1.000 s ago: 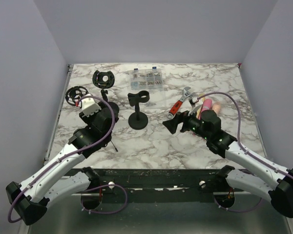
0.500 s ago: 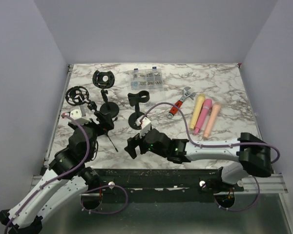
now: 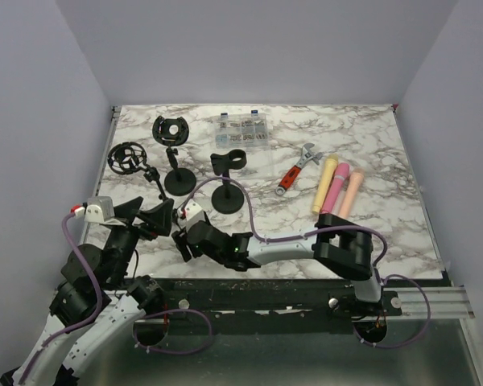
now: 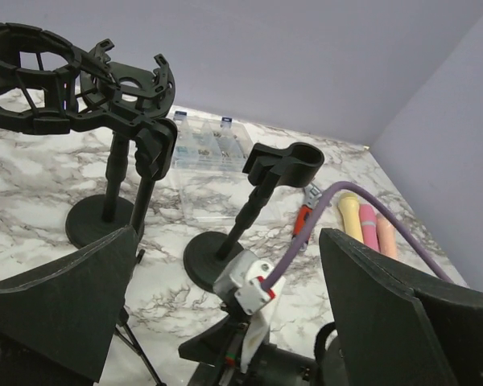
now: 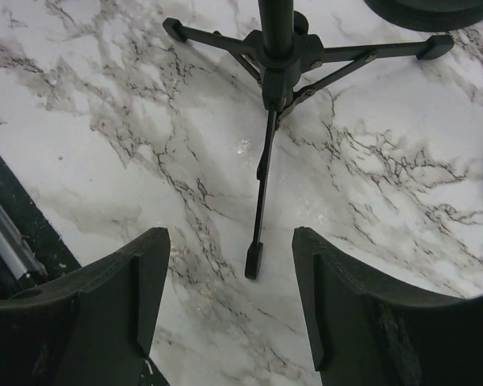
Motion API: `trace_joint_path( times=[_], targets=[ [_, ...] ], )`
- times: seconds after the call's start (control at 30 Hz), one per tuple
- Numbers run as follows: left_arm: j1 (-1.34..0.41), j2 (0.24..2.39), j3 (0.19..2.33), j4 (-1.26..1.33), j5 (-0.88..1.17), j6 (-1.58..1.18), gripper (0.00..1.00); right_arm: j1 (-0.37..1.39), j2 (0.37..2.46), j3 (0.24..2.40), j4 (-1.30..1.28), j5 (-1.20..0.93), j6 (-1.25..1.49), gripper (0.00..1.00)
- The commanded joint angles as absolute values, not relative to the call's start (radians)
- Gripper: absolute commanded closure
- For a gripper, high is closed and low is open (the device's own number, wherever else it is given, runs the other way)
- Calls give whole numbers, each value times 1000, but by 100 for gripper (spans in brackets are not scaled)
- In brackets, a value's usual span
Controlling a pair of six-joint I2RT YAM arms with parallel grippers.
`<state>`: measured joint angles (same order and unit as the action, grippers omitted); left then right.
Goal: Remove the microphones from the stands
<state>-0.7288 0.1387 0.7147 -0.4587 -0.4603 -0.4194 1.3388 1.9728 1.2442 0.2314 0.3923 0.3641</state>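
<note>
Three microphones (image 3: 338,188) (yellow, pink and peach) are seen lying side by side on the table (image 3: 370,137) at the right, well apart from both grippers. The clip stand (image 3: 228,173) is found upright near the middle with its clip empty, and no microphone is seen in any holder, so the removal is judged already done.

The left gripper (image 3: 149,215) is held at the near left edge with its jaws spread wide and nothing between them. The right gripper (image 5: 229,249) is reached across to the left, just beside the left one. Its jaws are parted and empty, with one leg of the tripod stand (image 5: 275,56) lying on the table between them.

Hazards noted:
- The tripod stand could be tipped if that leg is pinched or dragged.
- The two wrists could be struck together, as they are crowded close.
- The purple cable (image 3: 225,183) is arced past the clip stand (contact cannot be told); the stand could be pulled over when the right arm is withdrawn.
</note>
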Motion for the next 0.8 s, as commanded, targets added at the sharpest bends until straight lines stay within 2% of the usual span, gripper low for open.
trace_joint_path(
  times=[0.0,0.27,0.57,0.77],
  targets=[
    [-730,110,730,-508,-395,-371,1,1351,2077,1341,191,453,349,33],
    [-731,87,726,-513,-397,-350,1,1352,2164,1364,180,606,355,46],
    [-730,94,703,-505,-396,-359,2,1320,2190,1291,256,638,360,48],
    [-731,124,669,-515,-391,-463,1,1238,2104,1116,334,635,426,50]
  ],
)
